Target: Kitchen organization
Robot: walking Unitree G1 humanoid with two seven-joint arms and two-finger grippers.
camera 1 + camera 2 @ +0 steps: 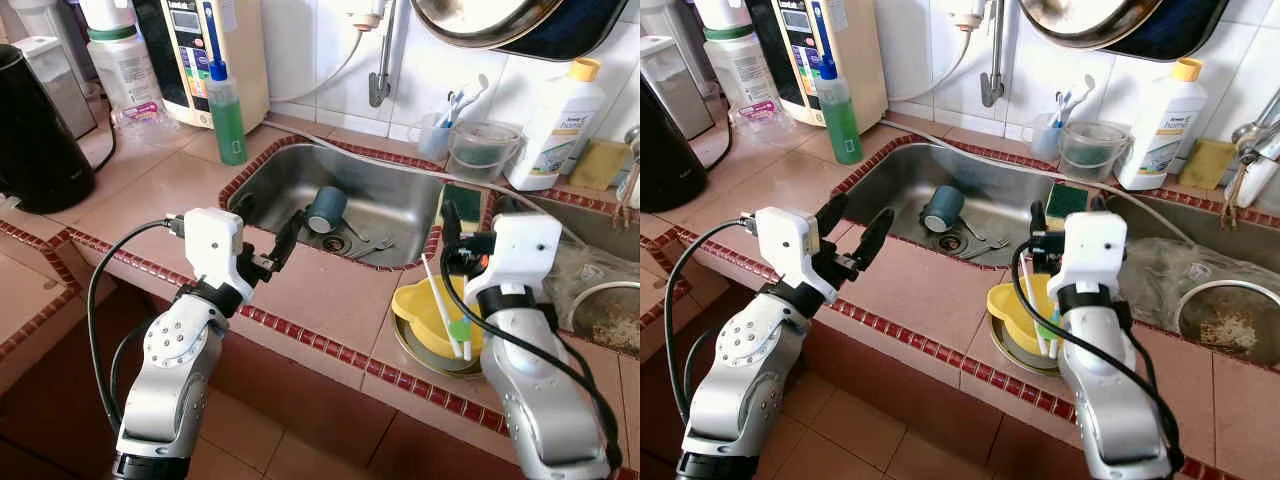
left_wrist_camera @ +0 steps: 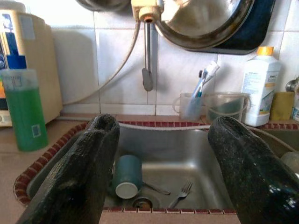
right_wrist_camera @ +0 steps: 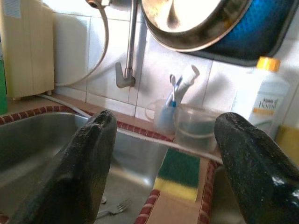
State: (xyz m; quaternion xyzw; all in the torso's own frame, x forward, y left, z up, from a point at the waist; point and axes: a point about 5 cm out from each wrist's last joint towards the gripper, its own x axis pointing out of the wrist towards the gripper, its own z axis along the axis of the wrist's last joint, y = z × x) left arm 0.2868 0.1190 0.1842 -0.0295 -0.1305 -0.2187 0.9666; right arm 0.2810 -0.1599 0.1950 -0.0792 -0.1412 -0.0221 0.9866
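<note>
- Your left gripper [image 1: 853, 232] hovers spread over the sink's [image 1: 400, 185] near-left rim.
- Your right gripper [image 3: 161, 161] is spread near the sponge [image 3: 180, 173].
- A teal cup [image 1: 326, 209] lies inside.

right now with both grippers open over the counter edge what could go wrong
The right gripper hangs just above the yellow bowl with its loose white sticks, and could knock them off the counter's front edge. The left gripper, reaching for the teal cup, may catch the sink rim or the fork beside it.
</note>
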